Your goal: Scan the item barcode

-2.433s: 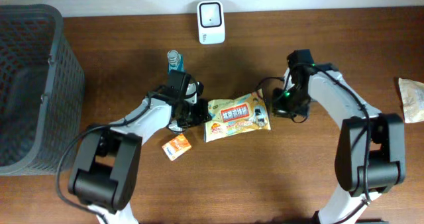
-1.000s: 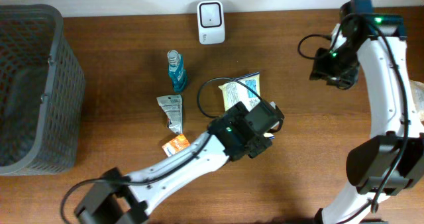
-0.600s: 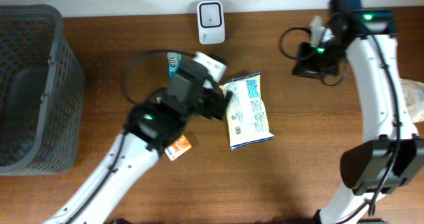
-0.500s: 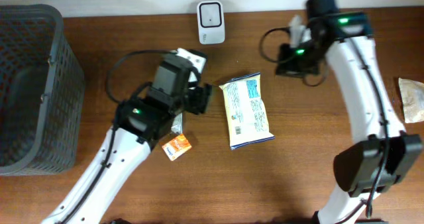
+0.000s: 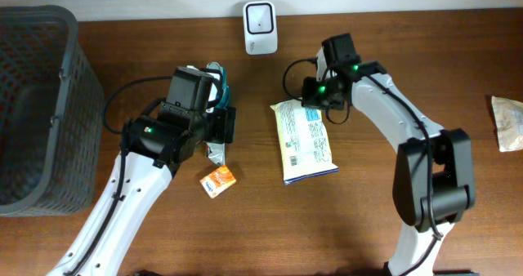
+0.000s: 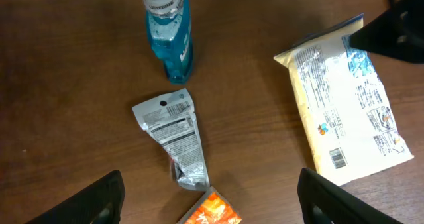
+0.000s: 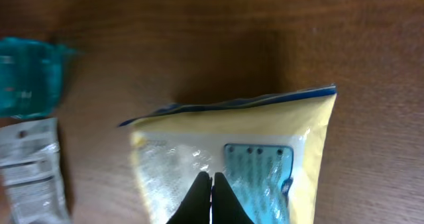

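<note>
Lying flat on the counter (image 5: 368, 219), a yellow snack packet (image 5: 306, 141) with its barcode side up, right pincer (image 7: 212, 196) closed tight, tips hovering above the packet's top end, left pincer (image 6: 212, 197) spread wide, holding nothing, above a silver sachet (image 6: 175, 138).

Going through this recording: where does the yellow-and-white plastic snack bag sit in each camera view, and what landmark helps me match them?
Overhead: the yellow-and-white snack bag lies flat near the table's middle, printed back up.
Left wrist: it fills the right side of the picture.
Right wrist: its top edge spans the lower centre.
Shared landmark: the crumpled silver sachet, left of the bag in every view.
</note>
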Robot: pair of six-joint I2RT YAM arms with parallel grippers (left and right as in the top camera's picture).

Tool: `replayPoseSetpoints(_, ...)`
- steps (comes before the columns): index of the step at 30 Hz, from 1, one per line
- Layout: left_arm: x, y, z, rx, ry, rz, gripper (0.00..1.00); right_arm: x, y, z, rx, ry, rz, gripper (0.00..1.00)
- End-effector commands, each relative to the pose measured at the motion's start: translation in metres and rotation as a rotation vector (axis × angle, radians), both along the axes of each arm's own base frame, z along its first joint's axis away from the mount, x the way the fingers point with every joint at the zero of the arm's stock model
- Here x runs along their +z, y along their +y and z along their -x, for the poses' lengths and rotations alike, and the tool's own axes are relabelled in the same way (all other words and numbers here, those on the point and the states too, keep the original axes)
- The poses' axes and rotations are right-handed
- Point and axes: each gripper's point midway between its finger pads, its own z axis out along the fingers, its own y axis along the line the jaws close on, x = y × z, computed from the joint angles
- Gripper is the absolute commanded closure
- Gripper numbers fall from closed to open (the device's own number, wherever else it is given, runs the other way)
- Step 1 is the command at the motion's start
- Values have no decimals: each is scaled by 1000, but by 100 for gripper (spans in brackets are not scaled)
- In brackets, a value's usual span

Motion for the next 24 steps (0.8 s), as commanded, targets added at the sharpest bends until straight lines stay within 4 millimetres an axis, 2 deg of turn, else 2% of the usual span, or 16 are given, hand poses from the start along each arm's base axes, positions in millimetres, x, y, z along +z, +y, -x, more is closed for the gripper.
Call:
replayPoseSetpoints(1,3,1,1,8,0,9,18,-35,-15,6,-74,66,86,95)
replayPoseSetpoints(4,3,-1,1,3,3,15,14,-50,-30,12,-98,102,170,96)
replayPoseSetpoints(6,2,-1,2,2,7,17,13,-42,-34,15,-103,113,187,96)
replayPoseSetpoints(8,2,-1,2,2,7,16,12,-25,-37,16,-106,123,191,95)
replayPoseSetpoints(11,2,-1,2,2,7,16,10,10,-42,20,-112,146,195,88)
replayPoseSetpoints(13,2,-1,2,0,8,19,9,37,-40,32,-63,185,191,85)
replayPoseSetpoints(15,2,-2,2,-1,7,20,9,47,-30,51,4,251,154,78)
replayPoseSetpoints(19,2,-2,2,-1,7,19,11,39,-24,91,66,397,158,76)
replayPoseSetpoints(21,3,-2,1,1,4,22,22,28,-12,109,125,446,143,78)
replayPoseSetpoints(24,3,-2,1,2,3,23,22,5,9,124,203,449,131,83)
